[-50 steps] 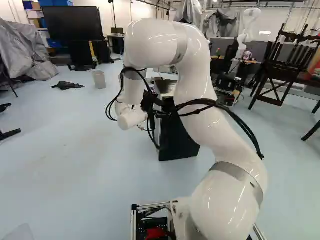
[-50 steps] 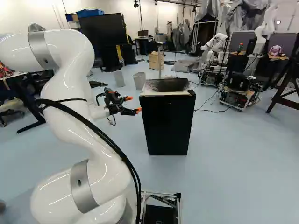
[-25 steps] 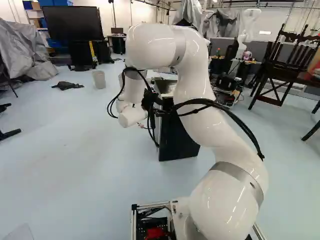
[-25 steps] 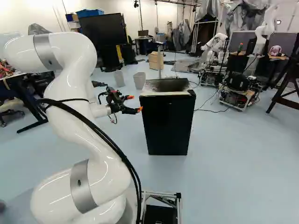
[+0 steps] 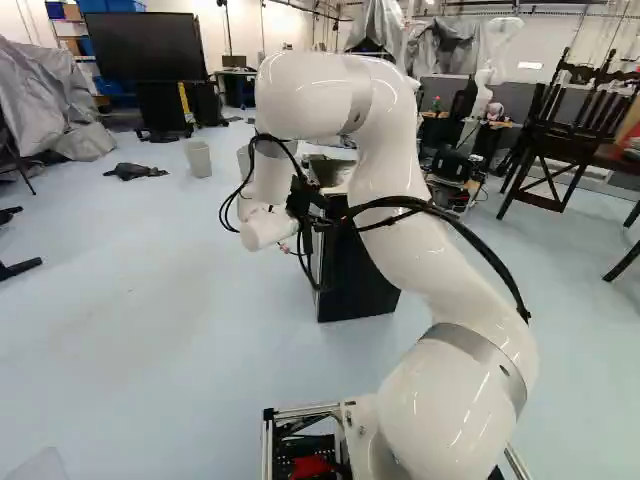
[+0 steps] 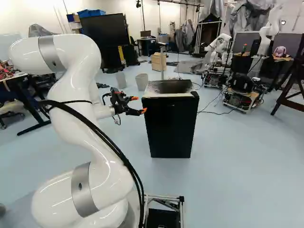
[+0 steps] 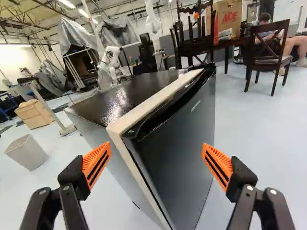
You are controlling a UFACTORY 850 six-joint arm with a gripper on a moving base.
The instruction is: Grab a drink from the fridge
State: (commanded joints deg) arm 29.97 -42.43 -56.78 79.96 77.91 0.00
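Gripper [image 6: 137, 104] is held open, fingers wide apart, orange pads [image 7: 97, 165] facing each other with nothing clamped. It is carried by the white arm [image 6: 78, 116], near the upper part of the fridge [image 6: 171, 128]. In the wrist view, the fridge's near upright edge is seen between the fingers, ahead of them; contact can't be told. Fridge is stood upright on the floor [image 6: 228, 166]. Door [image 7: 180, 143] looks closed, contents hidden. Top [image 7: 129, 93] is dark and glossy, bordered by a pale strip [image 7: 153, 100] along its door-side edge. Beyond the fridge in the right base view: two bins [image 6: 141, 82], a wooden drawer unit [image 6: 158, 61], a big black screen [image 6: 105, 34]. Another robot [image 6: 219, 45] is parked farther back, right of the fridge.
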